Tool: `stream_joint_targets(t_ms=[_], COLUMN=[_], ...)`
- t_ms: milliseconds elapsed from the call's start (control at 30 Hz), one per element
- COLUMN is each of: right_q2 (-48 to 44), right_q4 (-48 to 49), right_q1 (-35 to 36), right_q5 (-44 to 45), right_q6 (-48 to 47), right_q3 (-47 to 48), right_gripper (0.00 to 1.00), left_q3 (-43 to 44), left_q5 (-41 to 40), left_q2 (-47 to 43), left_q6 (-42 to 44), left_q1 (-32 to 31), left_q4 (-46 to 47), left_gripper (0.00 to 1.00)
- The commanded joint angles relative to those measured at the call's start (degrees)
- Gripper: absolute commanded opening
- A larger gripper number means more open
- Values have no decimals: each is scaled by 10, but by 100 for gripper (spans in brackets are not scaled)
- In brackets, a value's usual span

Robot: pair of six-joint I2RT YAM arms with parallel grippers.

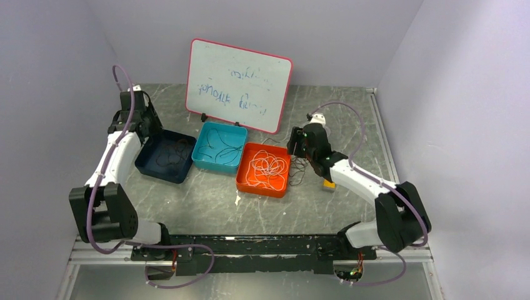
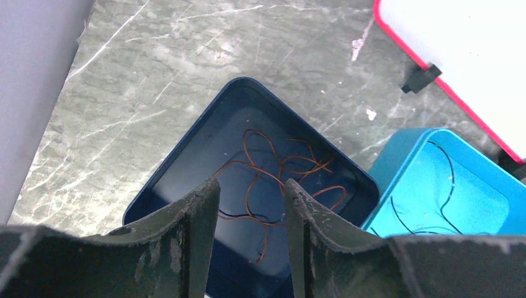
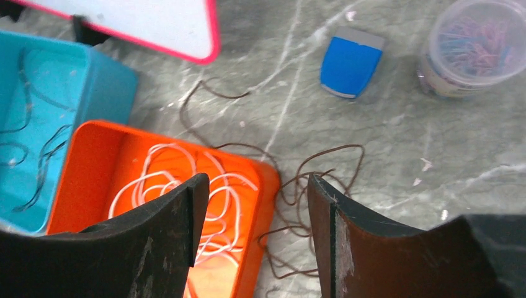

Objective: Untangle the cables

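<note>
Left gripper (image 2: 251, 186), fingers apart and empty, over reddish cables (image 2: 298, 166) in navy tray (image 2: 205, 143); right gripper (image 3: 257, 186), likewise apart, over white cables (image 3: 229, 180) in orange tray (image 3: 93, 167) and brown cables (image 3: 338, 148) loose on the surface (image 3: 403, 186).

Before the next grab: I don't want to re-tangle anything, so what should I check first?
1. Left tool empty, jaws apart: ok.
2. Right tool empty, jaws apart: ok.
3. Red cables all inside navy tray: ok.
4. White cables all inside orange tray: ok.
5. Brown cables sorted into a tray: not ok, loose on the table beside the orange tray.
6. Brown cables free of knots: cannot tell.
</note>
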Motion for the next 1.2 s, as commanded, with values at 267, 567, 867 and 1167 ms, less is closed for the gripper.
stream_joint_targets(t_ms=[267, 567, 867, 1167], right_q2=[96, 119, 118, 175], right_q4=[-63, -54, -121, -127], right_q1=[-78, -114, -115, -116], right_q5=[-10, -62, -21, -50], right_q6=[16, -5, -47, -105], right_q3=[65, 74, 97, 118], right_gripper=[62, 60, 60, 59], left_q3=[-28, -36, -30, -27], left_q5=[28, 40, 29, 11], left_q2=[-43, -49, -45, -38], left_q6=[8, 5, 10, 10], left_q1=[-30, -30, -30, -30], left_q4=[20, 25, 22, 17], left_gripper=[47, 46, 45, 43])
